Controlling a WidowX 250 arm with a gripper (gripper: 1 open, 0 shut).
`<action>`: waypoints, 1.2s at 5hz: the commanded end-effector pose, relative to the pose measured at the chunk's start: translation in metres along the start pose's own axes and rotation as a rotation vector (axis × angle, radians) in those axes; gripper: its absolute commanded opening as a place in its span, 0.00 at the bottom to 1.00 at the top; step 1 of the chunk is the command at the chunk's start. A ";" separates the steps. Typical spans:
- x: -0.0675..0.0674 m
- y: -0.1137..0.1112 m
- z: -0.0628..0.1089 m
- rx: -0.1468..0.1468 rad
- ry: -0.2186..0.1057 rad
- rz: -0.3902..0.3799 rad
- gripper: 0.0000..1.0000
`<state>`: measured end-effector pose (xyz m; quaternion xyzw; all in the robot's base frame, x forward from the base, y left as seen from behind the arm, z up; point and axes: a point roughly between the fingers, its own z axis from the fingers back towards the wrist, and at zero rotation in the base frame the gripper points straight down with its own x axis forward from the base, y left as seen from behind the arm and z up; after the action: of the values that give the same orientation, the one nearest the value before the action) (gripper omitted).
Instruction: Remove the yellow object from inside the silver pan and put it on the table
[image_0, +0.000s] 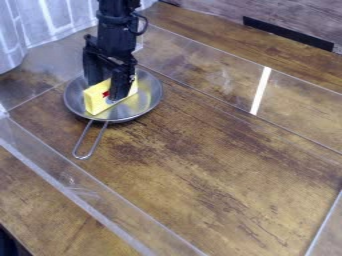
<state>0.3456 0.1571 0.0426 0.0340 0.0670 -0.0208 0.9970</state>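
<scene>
Camera view, from above and off to one side, showed the pincer pointing straight down into the pan, its two dark fingers spread apart and standing on either side of the block. Whether the fingers touched the block could not be told, but they had not closed on it. The block, yellow with a small red mark near its top edge, lay inside the pan, toward the pan's left half, partly hidden behind the right-hand finger. Above the pincer the black arm rose to the top edge of the picture. The pan was round, shallow and shiny, and sat on the table in the upper left part of the view. Its thin wire handle ran from the pan's near rim down toward the lower left and lay flat on the wood. The table was dark brown, with worn grain and a glossy face; a bright white streak of reflected light stood to the right of the pan, well apart from it. Pale glare ran along the table's near left edge. Behind the pan, at upper left, hung a light curtain-like backdrop.
</scene>
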 end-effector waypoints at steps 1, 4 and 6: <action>0.001 0.018 0.045 0.051 -0.121 0.041 1.00; 0.004 0.018 0.039 0.038 -0.140 0.040 1.00; 0.009 0.020 0.021 0.015 -0.140 0.049 1.00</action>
<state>0.3556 0.1607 0.0403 0.0268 0.0269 -0.0140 0.9992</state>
